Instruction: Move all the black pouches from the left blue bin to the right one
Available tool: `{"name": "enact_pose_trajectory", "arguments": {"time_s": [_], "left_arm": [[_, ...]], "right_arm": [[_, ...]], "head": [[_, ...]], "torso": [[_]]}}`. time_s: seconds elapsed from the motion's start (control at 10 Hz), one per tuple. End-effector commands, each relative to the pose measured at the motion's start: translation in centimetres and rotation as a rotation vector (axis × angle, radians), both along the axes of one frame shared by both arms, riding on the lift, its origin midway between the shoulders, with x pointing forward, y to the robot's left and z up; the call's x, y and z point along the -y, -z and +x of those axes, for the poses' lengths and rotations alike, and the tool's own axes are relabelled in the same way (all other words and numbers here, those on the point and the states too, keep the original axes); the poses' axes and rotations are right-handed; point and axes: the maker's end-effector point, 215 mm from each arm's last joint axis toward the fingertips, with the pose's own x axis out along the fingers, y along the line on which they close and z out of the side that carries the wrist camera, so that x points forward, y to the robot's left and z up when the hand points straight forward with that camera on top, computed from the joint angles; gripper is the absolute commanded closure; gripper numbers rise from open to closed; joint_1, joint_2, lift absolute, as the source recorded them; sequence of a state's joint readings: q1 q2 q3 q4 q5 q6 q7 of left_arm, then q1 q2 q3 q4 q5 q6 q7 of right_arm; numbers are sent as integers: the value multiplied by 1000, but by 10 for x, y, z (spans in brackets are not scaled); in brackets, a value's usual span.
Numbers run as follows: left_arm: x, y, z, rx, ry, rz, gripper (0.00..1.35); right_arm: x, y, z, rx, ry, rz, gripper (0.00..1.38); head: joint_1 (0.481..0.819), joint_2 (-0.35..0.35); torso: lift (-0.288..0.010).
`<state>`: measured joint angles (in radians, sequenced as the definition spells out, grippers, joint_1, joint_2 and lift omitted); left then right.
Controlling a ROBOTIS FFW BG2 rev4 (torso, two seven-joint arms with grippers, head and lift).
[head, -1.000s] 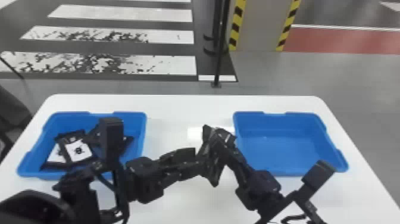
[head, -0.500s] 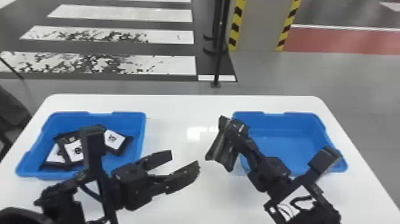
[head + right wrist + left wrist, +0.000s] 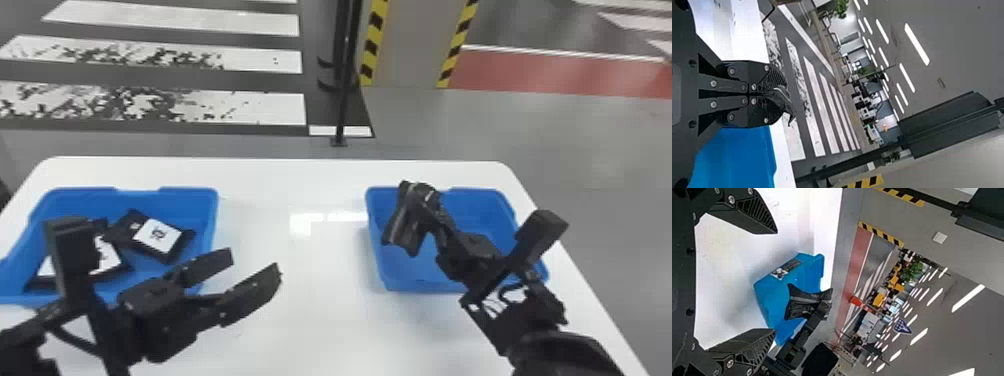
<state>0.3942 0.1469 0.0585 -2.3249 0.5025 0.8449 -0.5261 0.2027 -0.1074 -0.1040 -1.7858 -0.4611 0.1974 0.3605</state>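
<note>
My left gripper (image 3: 255, 272) stands open over the table, just right of the left blue bin (image 3: 210, 225); in the left wrist view the left gripper (image 3: 774, 282) has nothing between its spread fingers. Black pouches with white labels lie in that bin, one of them (image 3: 158, 237) toward its right side, others partly behind the left arm. My right gripper (image 3: 425, 197) is shut on a black pouch (image 3: 404, 227), which hangs over the left side of the right blue bin (image 3: 507, 210). In the right wrist view the right gripper (image 3: 768, 94) pinches the pouch (image 3: 784, 102) at its fingertips.
Both bins stand on a white table (image 3: 320, 185), with bare tabletop between them. A thin black pole (image 3: 344, 100) rises from the floor behind the table. The left forearm crosses the left bin's front edge.
The two grippers have parted: the left one opened and drew back leftward, off the pouch. The right one has moved right with the pouch, from mid-table to the right bin.
</note>
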Motion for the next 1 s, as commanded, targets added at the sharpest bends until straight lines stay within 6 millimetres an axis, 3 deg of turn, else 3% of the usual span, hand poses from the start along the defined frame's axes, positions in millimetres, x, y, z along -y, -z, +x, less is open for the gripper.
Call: {"name": "enact_pose_trajectory", "arguments": {"time_s": [0.0, 0.1, 0.2, 0.3, 0.5, 0.7, 0.9], "left_arm": [[-7, 0, 0, 0, -16, 4, 160], [-11, 0, 1, 1, -25, 7, 160], [-18, 0, 4, 10, -40, 14, 160], [-27, 0, 6, 12, -57, 23, 159], [-39, -1, 10, 23, -80, 35, 160], [-61, 2, 17, 26, -125, 70, 160], [-90, 4, 25, 36, -185, 119, 156]], "right_arm": [[36, 20, 16, -39, 54, -71, 1273], [46, 31, 18, -65, 73, -77, 927], [53, 26, 19, -42, 99, -109, 308], [56, 23, 15, -26, 115, -128, 58], [56, -6, -13, 59, 159, -187, 183], [51, -36, -56, 134, 206, -241, 186], [37, -44, -87, 136, 205, -241, 186]], "head": [[695, -163], [695, -184], [695, -200], [695, -206], [695, -200], [695, -190], [695, -159]], "torso": [[-140], [-140], [-140], [-140], [-140], [-140], [-140]]}}
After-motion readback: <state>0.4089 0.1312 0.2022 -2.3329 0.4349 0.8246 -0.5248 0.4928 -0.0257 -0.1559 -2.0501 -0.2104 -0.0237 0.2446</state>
